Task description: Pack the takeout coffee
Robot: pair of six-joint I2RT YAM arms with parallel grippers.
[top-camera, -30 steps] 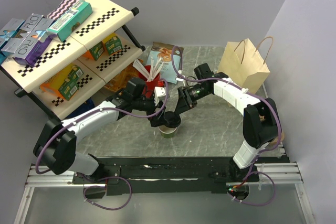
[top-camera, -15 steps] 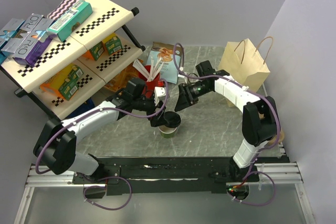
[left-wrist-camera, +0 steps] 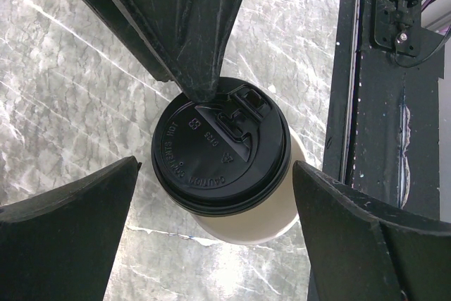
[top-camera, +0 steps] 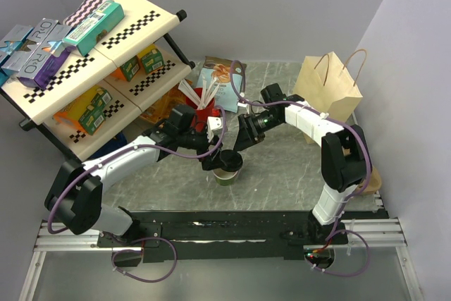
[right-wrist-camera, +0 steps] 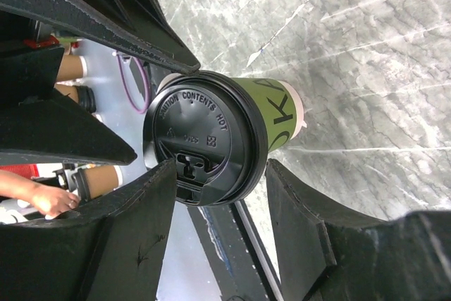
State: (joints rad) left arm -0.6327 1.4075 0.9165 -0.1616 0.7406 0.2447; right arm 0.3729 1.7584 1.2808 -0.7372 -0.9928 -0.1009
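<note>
The coffee cup (top-camera: 227,177) stands on the counter (top-camera: 282,174) between the two arms, well apart from the paper bag (top-camera: 328,89). Its black lid (left-wrist-camera: 220,146) seems to sit evenly, with the cup wall showing under one edge. The left claw (left-wrist-camera: 215,167) is spread, one finger on each side of the cup, touching nothing. The right claw (right-wrist-camera: 220,167) is also spread, with its tips at the lid's rim; I cannot tell whether they touch it. The cup looks light, with thin paper walls that would dent under a hard squeeze. The lid is slick and may pop off. The best hold is probably gentle, on the wall below the rim, keeping the cup upright.
</note>
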